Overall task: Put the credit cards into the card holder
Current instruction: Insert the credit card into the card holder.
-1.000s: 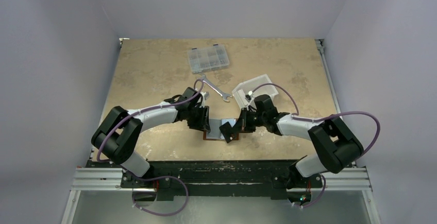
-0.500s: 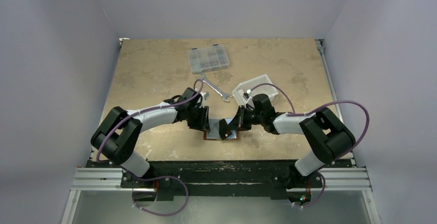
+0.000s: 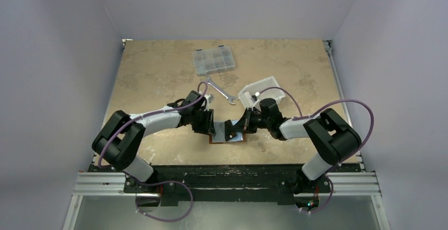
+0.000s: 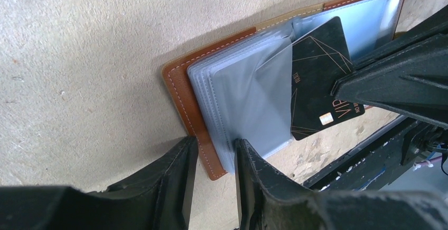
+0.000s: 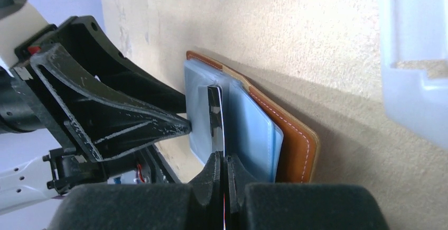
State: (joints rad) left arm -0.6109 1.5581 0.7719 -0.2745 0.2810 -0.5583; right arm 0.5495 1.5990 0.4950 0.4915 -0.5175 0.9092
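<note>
tan desk [image 3: 158, 71] | left tool [image 4: 215, 150] clamps card holder [image 4: 182, 90] edge | right tool [image 5: 222, 161] pinches black credit card [image 4: 317, 82] | we'd slide it flat into the sleeve [image 4: 248, 103]

Card holder [image 4: 182, 90] lies open on the table [image 3: 158, 71], near its front edge, right between the two arms; left gripper [image 4: 215, 150] sits at the holder's left end, cover edge and sleeves pinched between its fingers; right gripper [image 5: 222, 161] comes in from the right, clamped on a card [image 4: 317, 82] whose far end is in among the sleeves; behind them lies the wrench [image 3: 219, 90], the compartment box [image 3: 214, 61] further back; the bin [image 3: 259, 90] sits right of the wrench, just behind the right gripper.
</note>
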